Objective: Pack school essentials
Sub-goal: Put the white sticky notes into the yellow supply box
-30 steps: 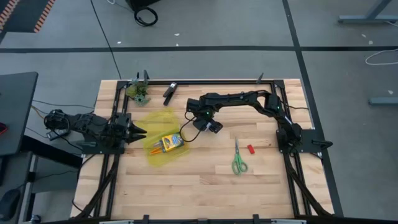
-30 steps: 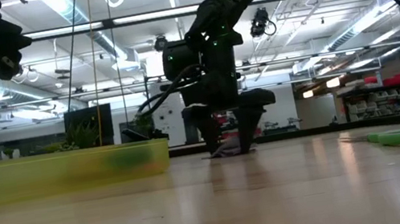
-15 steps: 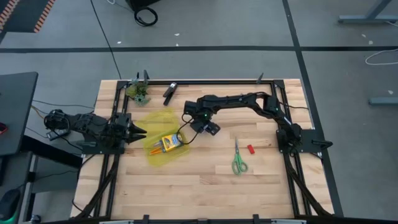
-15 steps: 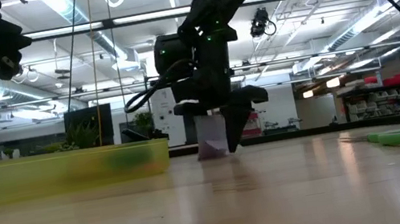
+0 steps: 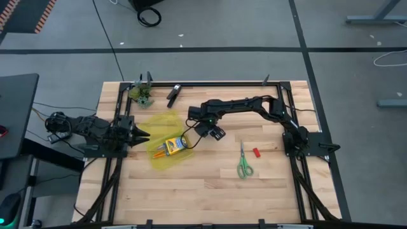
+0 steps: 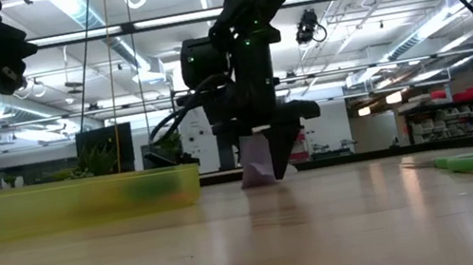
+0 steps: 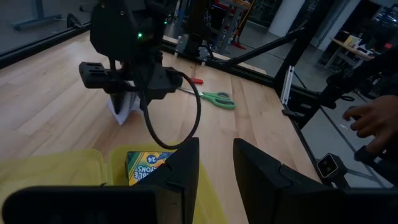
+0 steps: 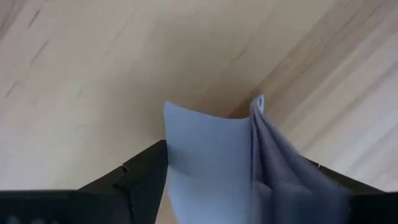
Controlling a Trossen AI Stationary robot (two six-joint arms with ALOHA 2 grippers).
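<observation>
My right gripper (image 5: 206, 131) is shut on the pale blue note pad (image 6: 257, 160), just right of the yellow pouch (image 5: 162, 154). The yellow-green crayon box (image 5: 172, 146) lies in that pouch. My left gripper (image 5: 142, 135) waits open at the pouch's left edge, touching nothing. In the left wrist view it looks over the crayon box (image 7: 147, 165) toward the note pad (image 7: 124, 106). The green-handled scissors (image 5: 243, 163) and the tiny red eraser (image 5: 257, 152) lie flat on the table's right half. Orange pencils lie in the pouch beside the crayon box. My right gripper pinches the note pad's upper part (image 8: 208, 155) between its two fingers (image 8: 142, 174), coming from above and pointing down. The pad hangs upright below the fingers, its sheets fanned apart. Its lower edge (image 6: 258, 183) is at the table top; whether it touches, I cannot tell.
A black clip-like tool (image 5: 173, 94) and a small green leafy clump (image 5: 142, 95) sit near the table's far edge. A black frame (image 5: 222, 84) borders the table. A person's hand (image 7: 373, 118) shows beyond the right edge. Bare wood lies on the near side.
My right gripper has risen from the table and moved slightly toward the table's left, toward the yellow pouch. The note pad, low on the table a second ago, now hangs upright below the fingers.
</observation>
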